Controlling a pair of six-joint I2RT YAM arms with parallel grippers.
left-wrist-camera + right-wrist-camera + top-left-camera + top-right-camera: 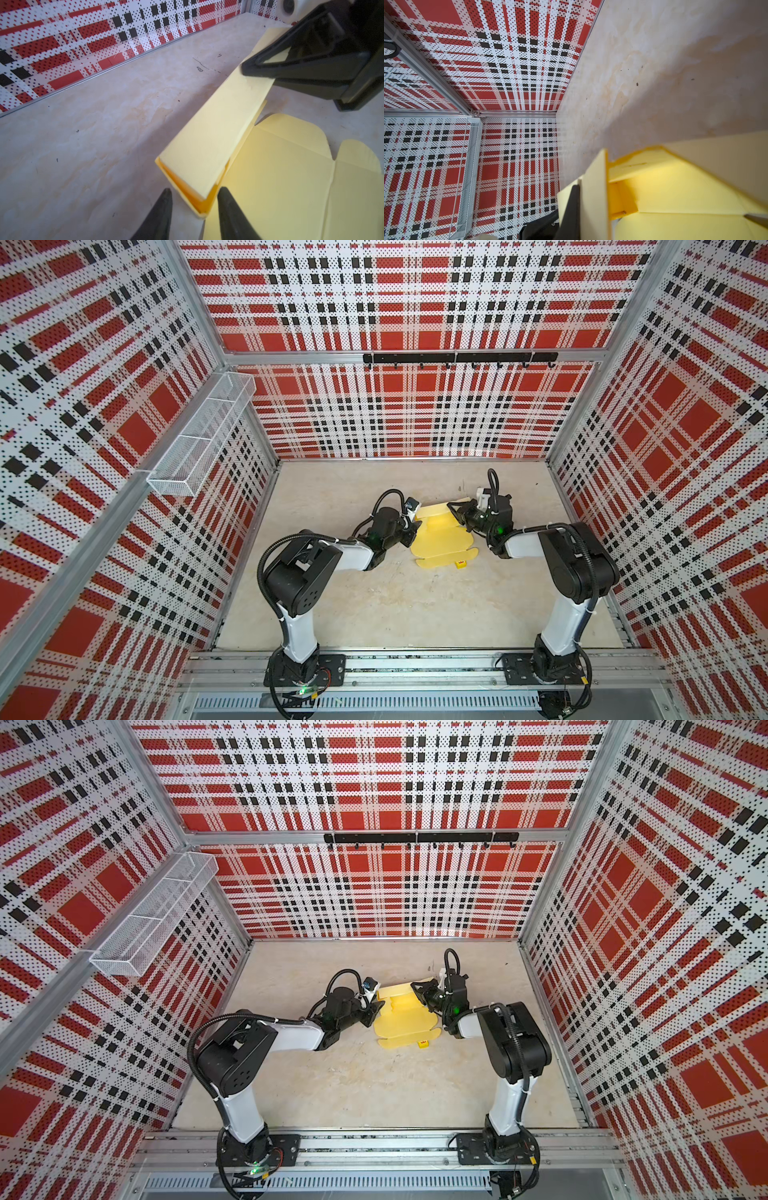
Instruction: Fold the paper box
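Folding one wall of the paper box (440,539): right gripper (247,67) pinches one end, left gripper (195,199) spread around the other, guessing it squeezes next.

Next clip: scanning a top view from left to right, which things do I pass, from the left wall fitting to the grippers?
wire basket → left gripper → paper box → right gripper
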